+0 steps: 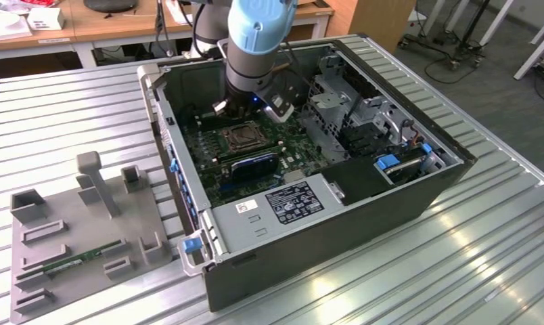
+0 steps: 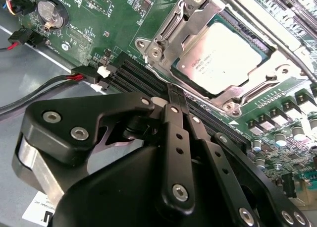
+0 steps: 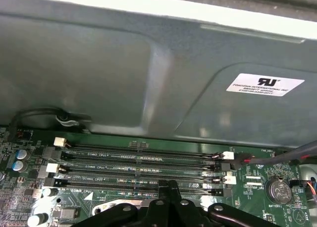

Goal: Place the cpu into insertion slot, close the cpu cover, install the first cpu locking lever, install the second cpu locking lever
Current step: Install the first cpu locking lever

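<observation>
Exterior view: high, looking down at an angle onto the open computer case point(image 1: 344, 169) lying on the tabletop point(image 1: 488, 257), far enough to take in the whole case and the arm point(image 1: 254, 47).

Second wrist view: close over the motherboard point(image 2: 99, 14), looking past the gripper point(image 2: 174, 95) toward the insertion slot point(image 2: 223, 53).

First wrist view: close and low, facing across the memory slots point(image 3: 143, 167) to the case wall point(image 3: 124, 73).

Both wrist views share the memory slots and the gripper tip.
</observation>
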`<action>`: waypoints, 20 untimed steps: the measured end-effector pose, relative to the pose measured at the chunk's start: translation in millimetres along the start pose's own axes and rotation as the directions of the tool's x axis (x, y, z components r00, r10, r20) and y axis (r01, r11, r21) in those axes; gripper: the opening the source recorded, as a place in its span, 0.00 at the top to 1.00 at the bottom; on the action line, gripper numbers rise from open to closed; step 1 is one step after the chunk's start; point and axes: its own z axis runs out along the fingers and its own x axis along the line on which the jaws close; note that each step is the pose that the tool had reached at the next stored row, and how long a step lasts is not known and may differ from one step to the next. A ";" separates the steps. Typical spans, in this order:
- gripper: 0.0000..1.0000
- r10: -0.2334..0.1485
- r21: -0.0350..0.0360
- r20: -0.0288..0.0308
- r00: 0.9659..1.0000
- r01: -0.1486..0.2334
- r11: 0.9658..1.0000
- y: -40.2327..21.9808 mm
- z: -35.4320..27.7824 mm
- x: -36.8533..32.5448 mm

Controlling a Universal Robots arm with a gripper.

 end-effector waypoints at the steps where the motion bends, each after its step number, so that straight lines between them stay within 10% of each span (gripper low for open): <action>1: 0.89 0.000 0.000 0.000 1.000 0.000 1.000 -0.1 0.3 0.0; 20: 0.89 0.000 0.000 0.000 1.000 0.000 1.000 -2.4 5.8 0.8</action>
